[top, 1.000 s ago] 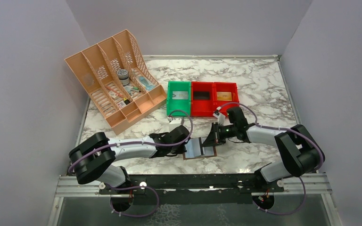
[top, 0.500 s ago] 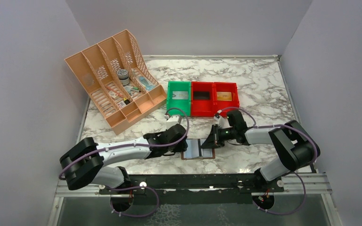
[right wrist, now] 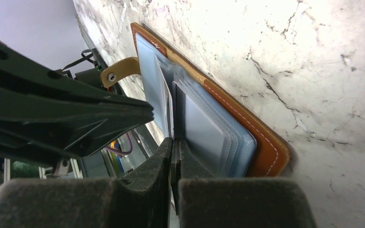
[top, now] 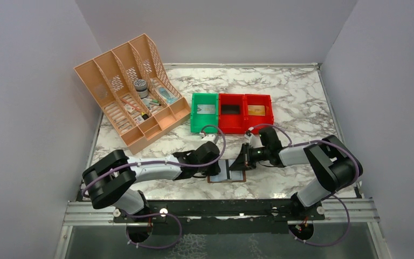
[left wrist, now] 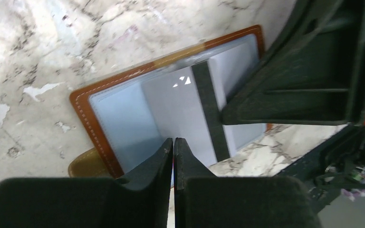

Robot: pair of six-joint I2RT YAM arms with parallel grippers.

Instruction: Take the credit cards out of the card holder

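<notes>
Since the card holder (top: pixel 228 171) lies open and flat on the table (top: pixel 291 91) under both claws, I read this step as drawing out the top credit card (left wrist: pixel 183 111), the pale one with the dark band. Left gripper (left wrist: pixel 173 142): jaws narrowed to a sliver, tips at that card's near edge, card body straight ahead of them. Can't tell whether the edge is actually nipped or the tips just rest on it. Right gripper (right wrist: pixel 172 142): jaws nearly together, pinching the edge of a thin pale sheet, tips down at the clear sleeves (right wrist: pixel 209 137) just ahead, leather cover beyond, snap tab (right wrist: pixel 121 71) off up-left. So right looks like the hold-down and left the puller. To do it well, confirm a real pinch on the card edge alone, not card plus sleeve film. Pull low and parallel to the table, back toward the left wrist, not upward. Right should bear on the holder, not on the card, or it clamps what left is pulling. If the holder drags along, stop and regrip deeper. Whether more cards sit in the sleeves, can't tell.
</notes>
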